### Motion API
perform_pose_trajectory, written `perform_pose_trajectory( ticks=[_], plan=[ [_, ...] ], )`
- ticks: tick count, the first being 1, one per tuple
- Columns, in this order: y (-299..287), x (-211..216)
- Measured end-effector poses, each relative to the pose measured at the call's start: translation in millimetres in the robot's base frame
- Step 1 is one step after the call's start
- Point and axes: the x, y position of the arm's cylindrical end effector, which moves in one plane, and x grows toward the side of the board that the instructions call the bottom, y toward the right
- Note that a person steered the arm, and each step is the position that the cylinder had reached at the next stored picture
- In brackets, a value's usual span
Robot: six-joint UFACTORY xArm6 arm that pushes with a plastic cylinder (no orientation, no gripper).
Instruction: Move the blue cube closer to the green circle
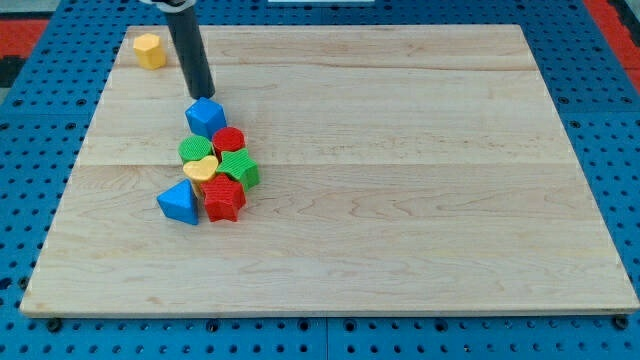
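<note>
**Rod Tip Meets Blue Cube at Head of Block Cluster**

Pale wooden boards form the table top [400,180], which rests on a blue perforated base [20,150], with a patch of red perforated panel [610,20] showing at the view's top right corner. My tip [203,96] sits at the lower end of a dark rod that slants down from the view's top left, and it stands just at the upper edge of the blue cube [205,116], touching it or very nearly so. No pincer is fitted to this arm, so there is nothing to report as apart or together.

Just below the blue cube, toward the view's bottom, lies a tight cluster. A red round block [229,140] touches the cube's lower right side. The green circle [195,151] lies just below the cube, close against it. A yellow heart-shaped block [201,169] sits in the middle of the group, with a green star-like block [240,167] on its right. A red block [224,199], its shape hard to make out, lies at the cluster's bottom, and a blue triangle [180,203] sits beside it at the lower left.

Well apart from the group, a yellow block [149,50] rests alone near the board's top left corner.
</note>
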Motion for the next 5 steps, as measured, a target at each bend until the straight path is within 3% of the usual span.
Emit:
perform_pose_trajectory(
  ticks=[1,5],
  plan=[
    [16,6],
    [-53,89]
  ],
)
